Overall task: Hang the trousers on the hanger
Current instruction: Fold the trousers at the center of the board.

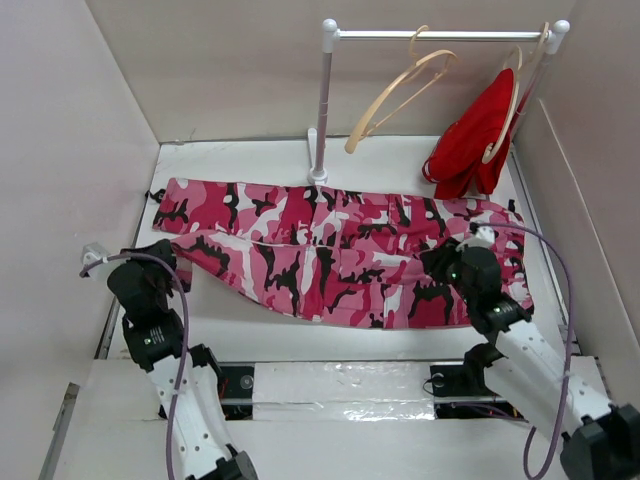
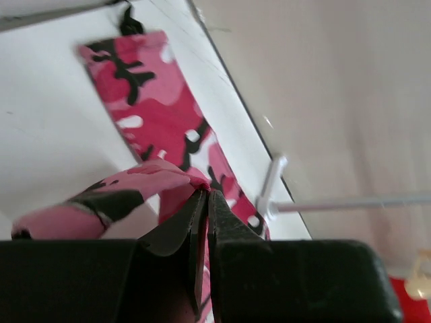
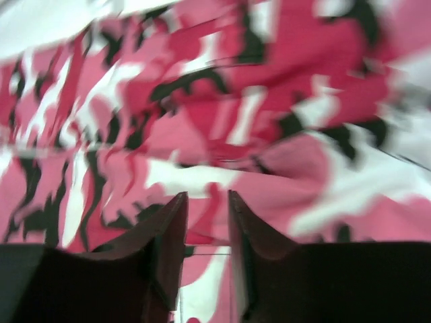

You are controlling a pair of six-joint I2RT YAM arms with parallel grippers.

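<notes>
The camouflage trousers (image 1: 330, 250) lie spread flat across the table, legs to the left and waist to the right. My left gripper (image 1: 166, 262) is at the end of the near leg. In the left wrist view it (image 2: 205, 193) is shut on a lifted fold of that leg (image 2: 128, 185). My right gripper (image 1: 447, 264) hangs over the waist end. In the right wrist view it (image 3: 207, 196) is narrowly open just above the blurred cloth (image 3: 269, 134), with nothing held. The pale wooden hanger (image 1: 400, 85) hangs empty on the rail.
A white rail (image 1: 440, 34) on a post (image 1: 322, 110) stands at the back. A plain red garment (image 1: 475, 140) on a second hanger hangs at its right end. White walls close in the left, back and right sides.
</notes>
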